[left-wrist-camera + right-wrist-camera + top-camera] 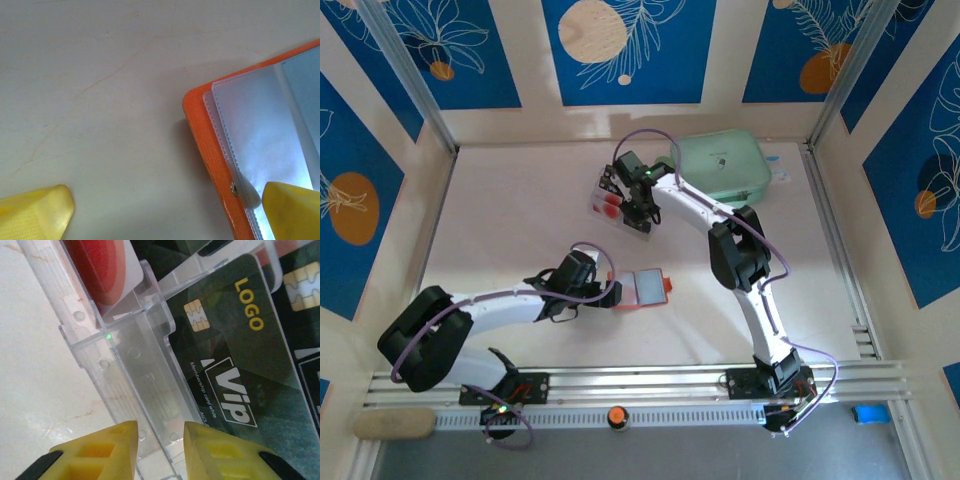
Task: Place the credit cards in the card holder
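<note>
The credit cards (235, 365) stand slotted in a clear rack (125, 365), the right gripper (160, 435) narrowly parted astride its wall, whether pinching it I cannot tell, while the card holder (645, 287) lies open nearer the arms, one finger of the wide-spread left gripper (167, 205) over its sleeves.

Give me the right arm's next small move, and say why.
Probably nudge the right gripper sideways toward the VIP card. Its fingertips straddle the clear tray wall, and the card lies just beside one finger. Closing here would likely pinch plastic rather than the card.
</note>
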Controlling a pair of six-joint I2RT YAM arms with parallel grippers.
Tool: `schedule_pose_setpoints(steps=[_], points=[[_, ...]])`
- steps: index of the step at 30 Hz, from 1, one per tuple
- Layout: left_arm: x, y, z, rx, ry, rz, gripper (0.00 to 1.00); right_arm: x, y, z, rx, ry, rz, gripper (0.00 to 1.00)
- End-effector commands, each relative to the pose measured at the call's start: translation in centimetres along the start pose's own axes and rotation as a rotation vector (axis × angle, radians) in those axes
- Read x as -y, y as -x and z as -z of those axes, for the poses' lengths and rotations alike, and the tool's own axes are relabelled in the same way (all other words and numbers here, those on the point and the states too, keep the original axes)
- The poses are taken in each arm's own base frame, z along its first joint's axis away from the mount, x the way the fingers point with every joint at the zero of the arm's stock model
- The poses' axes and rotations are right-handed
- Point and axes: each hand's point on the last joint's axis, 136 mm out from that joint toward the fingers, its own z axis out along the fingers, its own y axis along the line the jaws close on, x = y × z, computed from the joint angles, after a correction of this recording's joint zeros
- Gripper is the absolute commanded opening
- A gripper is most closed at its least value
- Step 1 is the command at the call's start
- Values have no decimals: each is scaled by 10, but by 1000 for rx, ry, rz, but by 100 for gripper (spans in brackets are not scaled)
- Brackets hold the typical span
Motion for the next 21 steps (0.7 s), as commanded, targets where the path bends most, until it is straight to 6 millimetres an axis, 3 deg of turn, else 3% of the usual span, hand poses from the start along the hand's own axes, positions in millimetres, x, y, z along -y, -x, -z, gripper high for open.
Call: schedule_pose_setpoints(steps=[1, 21], points=[[-25, -28, -5, -79, 85, -4, 100, -3, 0, -2, -10, -8, 24, 30], [-26, -28, -4, -77, 90, -5, 100, -18, -5, -5, -16, 60, 93, 4]])
